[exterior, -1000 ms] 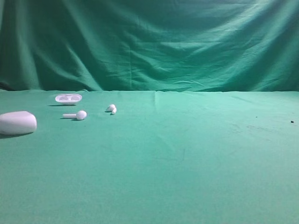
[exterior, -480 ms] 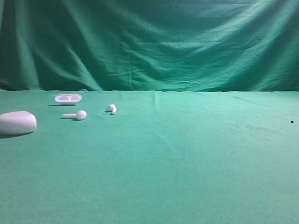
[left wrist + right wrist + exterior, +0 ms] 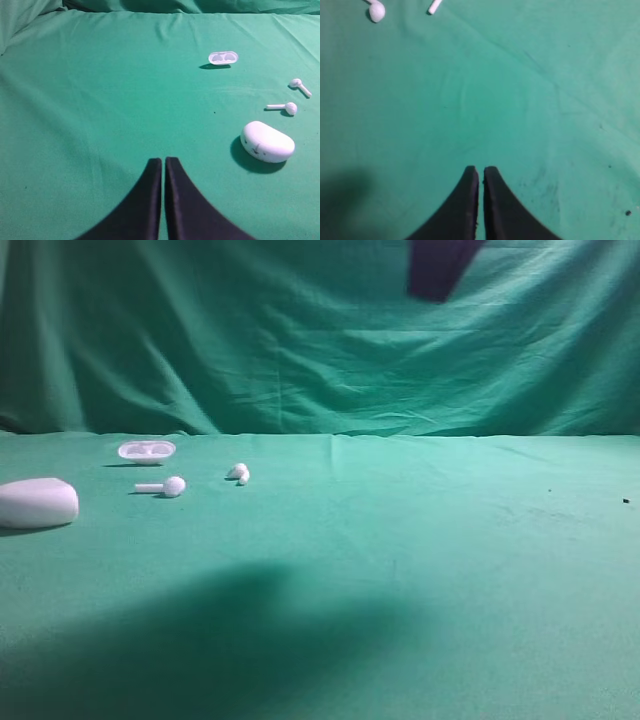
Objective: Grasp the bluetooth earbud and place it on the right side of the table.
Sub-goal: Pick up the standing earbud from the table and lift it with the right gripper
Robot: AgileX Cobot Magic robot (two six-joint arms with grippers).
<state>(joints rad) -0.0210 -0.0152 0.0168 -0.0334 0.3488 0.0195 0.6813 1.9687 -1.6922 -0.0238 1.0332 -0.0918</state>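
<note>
Bluetooth earbud (image 3: 239,474) and fingers are well apart, so we are working outward from the fingers.

We are seeing the left fingers (image 3: 154,175) pressed together with no gap and nothing between them. The right fingers (image 3: 471,182) are likewise lying closed and empty over bare green counter (image 3: 420,570).

From the left fingers the bluetooth earbud (image 3: 299,85) is lying forward and far to the right. It is sitting past a rounded white case (image 3: 267,142) and a long-stemmed earbud (image 3: 283,106), with an oval tray (image 3: 223,58) further toward the far edge. We are reading its long axis as slanted: head toward the far edge, short stem pointing to the near right.

From the right fingers, two white pieces (image 3: 376,12) are showing only at the far left of that view. We are not able to tell which is our target.

In the high view the earbud is resting on the left half, nearer the far edge than the near one. A dark arm part (image 3: 440,265) is hanging high, right of centre; we are judging it to be the right arm. The left arm is looking nearer, though the right one is suiting a drop by the right edge. Either way, we are judging that the fingers need opening, then closing across that slanted stem.
</note>
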